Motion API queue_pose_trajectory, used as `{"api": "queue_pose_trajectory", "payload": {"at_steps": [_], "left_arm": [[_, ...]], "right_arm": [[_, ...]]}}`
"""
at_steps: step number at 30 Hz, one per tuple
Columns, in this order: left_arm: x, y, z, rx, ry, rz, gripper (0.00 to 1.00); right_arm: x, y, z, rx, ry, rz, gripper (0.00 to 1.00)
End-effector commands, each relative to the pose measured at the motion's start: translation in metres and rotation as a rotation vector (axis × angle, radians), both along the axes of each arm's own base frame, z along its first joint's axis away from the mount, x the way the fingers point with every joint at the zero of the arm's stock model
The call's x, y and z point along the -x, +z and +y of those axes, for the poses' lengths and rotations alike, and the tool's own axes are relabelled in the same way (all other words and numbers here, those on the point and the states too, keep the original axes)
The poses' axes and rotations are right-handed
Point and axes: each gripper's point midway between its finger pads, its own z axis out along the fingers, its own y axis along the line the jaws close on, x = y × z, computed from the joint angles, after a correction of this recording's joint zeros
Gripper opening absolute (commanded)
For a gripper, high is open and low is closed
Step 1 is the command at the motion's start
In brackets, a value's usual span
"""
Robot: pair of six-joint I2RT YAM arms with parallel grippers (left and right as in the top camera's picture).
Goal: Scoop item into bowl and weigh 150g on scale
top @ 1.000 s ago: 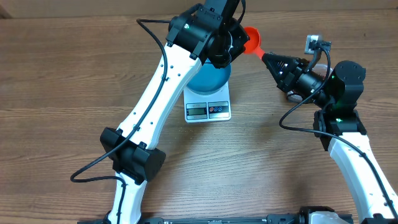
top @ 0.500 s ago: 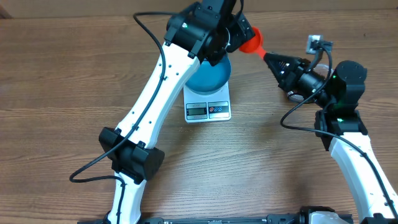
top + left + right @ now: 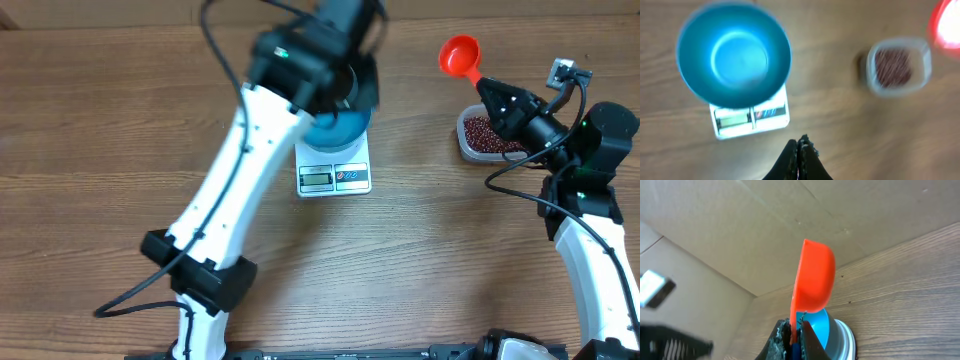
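Left hand (image 3: 798,145): fingers pressed together, nothing in them, hanging high over the bowl on the scale (image 3: 750,117). Right hand (image 3: 794,327) is clamped on the handle of the orange scoop (image 3: 812,275), which it holds up off the counter with the cup end pointing away from the arm. From overhead the scoop sits just past the far-left corner of the clear tub (image 3: 470,148), and there's nothing in it.

The blue bowl (image 3: 734,55) sits on the scale and covers most of it, leaving only the display edge poking out. Inside it's just bare blue bottom. The beans (image 3: 483,130) are all in the tub, which sits well off to the right of the scale.
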Motion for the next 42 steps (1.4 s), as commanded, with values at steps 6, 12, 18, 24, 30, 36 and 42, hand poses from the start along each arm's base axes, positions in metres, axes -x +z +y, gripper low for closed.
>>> {"api": "queue_pose_trajectory", "payload": {"at_steps": [6, 12, 18, 24, 30, 36, 42], "left_arm": [[0.022, -0.059, -0.036, -0.193, -0.200, 0.028, 0.04], [0.039, -0.101, -0.043, -0.206, -0.248, 0.132, 0.04], [0.049, -0.122, -0.037, -0.285, -0.292, 0.148, 0.04], [0.065, -0.131, -0.017, -0.326, -0.281, 0.149, 0.05], [0.074, -0.109, 0.001, -0.253, -0.255, 0.000, 0.05], [0.073, -0.140, 0.019, -0.227, -0.246, -0.118, 0.04], [0.062, -0.187, 0.016, -0.269, -0.348, -0.162, 0.04]], "right_arm": [[-0.001, 0.008, -0.002, -0.001, -0.004, -0.007, 0.04], [-0.001, 0.005, -0.002, -0.001, -0.004, 0.005, 0.04], [-0.001, 0.004, -0.002, -0.002, -0.003, 0.008, 0.04], [-0.001, 0.004, -0.002, -0.002, -0.004, 0.008, 0.04], [0.000, 0.003, -0.002, -0.004, -0.003, 0.016, 0.04], [0.000, 0.000, -0.002, -0.007, -0.003, 0.029, 0.04], [0.000, 0.000, -0.002, -0.007, -0.004, 0.030, 0.04]]}}
